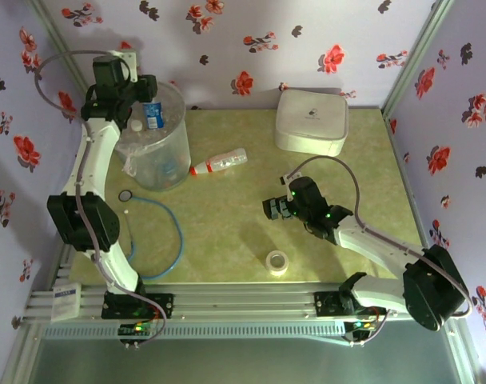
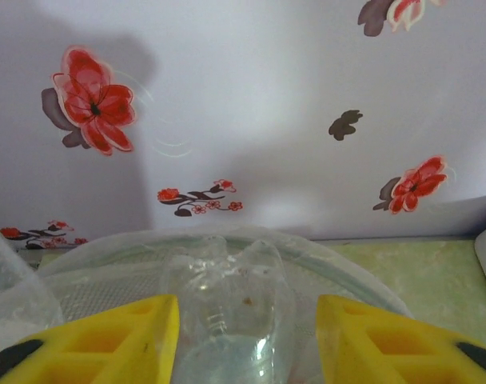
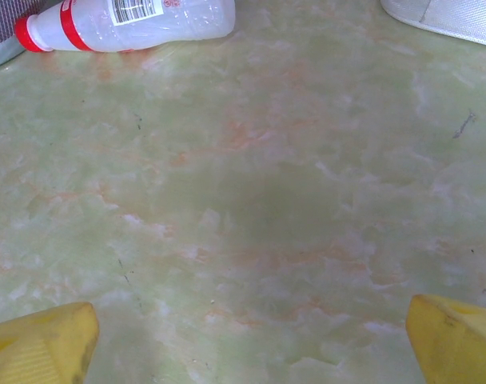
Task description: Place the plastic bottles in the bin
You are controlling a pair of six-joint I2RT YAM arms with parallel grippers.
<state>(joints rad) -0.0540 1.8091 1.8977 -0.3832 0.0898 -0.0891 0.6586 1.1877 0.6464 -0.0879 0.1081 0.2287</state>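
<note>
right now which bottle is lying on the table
The red-capped bottle, on its side right of the bin; the blue-labelled bottle is in the bin.

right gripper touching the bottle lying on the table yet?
Apart. In the right wrist view the bottle lies at the top left, bare table between it and the open right gripper.

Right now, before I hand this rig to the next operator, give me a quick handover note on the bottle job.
Left claw: over the bin, with a clear bottle between its fingers; gripped or loose, cannot tell.
Right claw: open and empty above the table, facing the red-capped bottle that lies beside the bin.
Done: the bin's contents are too hazy to count.
Left: get the clear bottle into the bin, then fetch the red-capped one.
</note>
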